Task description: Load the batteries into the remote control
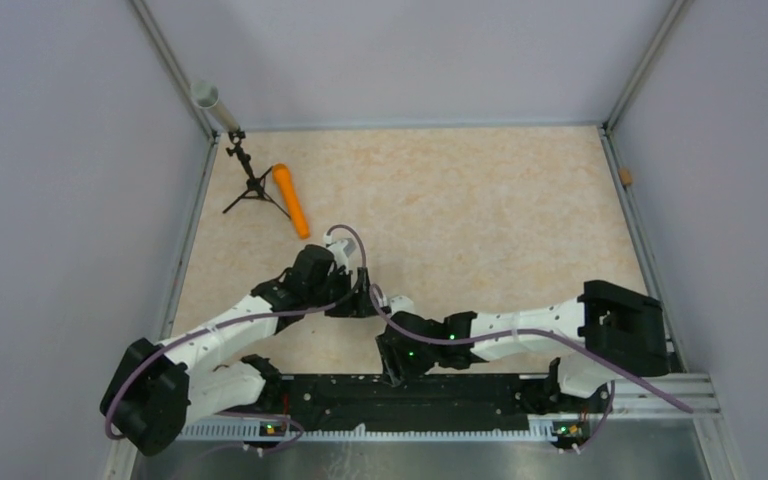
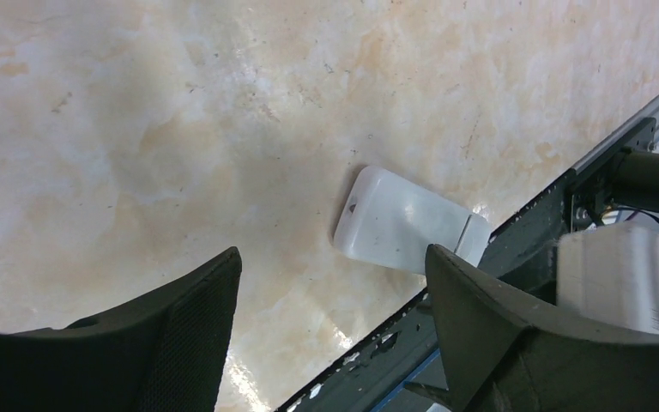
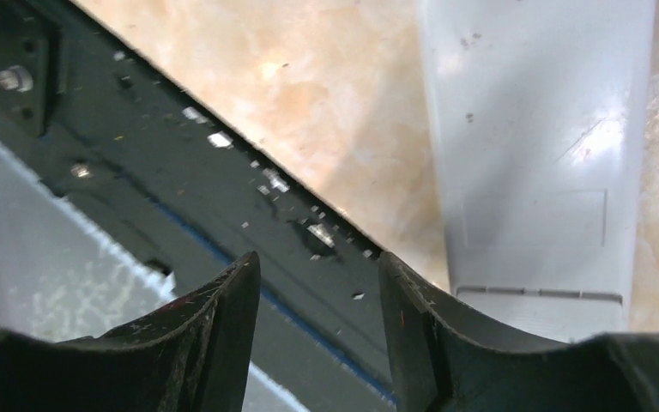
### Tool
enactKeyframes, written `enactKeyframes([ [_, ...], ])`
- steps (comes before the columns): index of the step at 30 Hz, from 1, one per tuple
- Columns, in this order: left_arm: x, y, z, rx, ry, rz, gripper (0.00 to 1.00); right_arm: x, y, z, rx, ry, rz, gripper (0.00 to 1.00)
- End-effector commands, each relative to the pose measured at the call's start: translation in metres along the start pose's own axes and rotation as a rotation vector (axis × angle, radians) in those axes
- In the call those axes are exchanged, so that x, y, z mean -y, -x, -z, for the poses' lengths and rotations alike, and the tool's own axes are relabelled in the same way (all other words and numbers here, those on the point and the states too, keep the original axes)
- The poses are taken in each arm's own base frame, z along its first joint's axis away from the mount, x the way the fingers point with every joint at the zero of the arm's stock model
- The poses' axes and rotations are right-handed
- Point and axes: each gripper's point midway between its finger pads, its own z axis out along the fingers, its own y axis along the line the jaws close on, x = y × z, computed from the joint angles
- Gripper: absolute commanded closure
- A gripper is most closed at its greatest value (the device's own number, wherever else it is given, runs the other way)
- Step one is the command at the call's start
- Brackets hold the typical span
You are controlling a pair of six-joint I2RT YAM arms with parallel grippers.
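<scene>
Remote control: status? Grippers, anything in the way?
Left gripper open, empty; right gripper open, empty. Remote control back-up on table beside base rail, cover looks shut. Batteries not in view; nothing blocking it.

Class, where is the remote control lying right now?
In the left wrist view, the remote control lies back up on the table beside the dark rail at the near edge.

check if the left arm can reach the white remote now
Probably yes: the remote control lies uncovered just ahead of the open left end effector, though the black rail beside it could crowd a finger.
</scene>
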Motion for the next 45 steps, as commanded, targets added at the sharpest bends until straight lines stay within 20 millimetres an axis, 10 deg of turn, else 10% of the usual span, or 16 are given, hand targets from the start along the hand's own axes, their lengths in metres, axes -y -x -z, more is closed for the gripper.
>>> enactKeyframes([
  [1,-0.008,0.003,0.005,0.034,0.031,0.030,0.20,0.009,0.006,-0.010,0.002,-0.091,0.054,0.48],
  [29,-0.003,-0.024,-0.005,-0.076,-0.070,0.064,0.21,0.102,0.001,0.018,-0.047,-0.362,0.100,0.48],
  [45,0.023,-0.052,-0.023,-0.210,-0.155,0.025,0.23,0.087,0.022,0.062,0.026,-0.307,0.064,0.45],
])
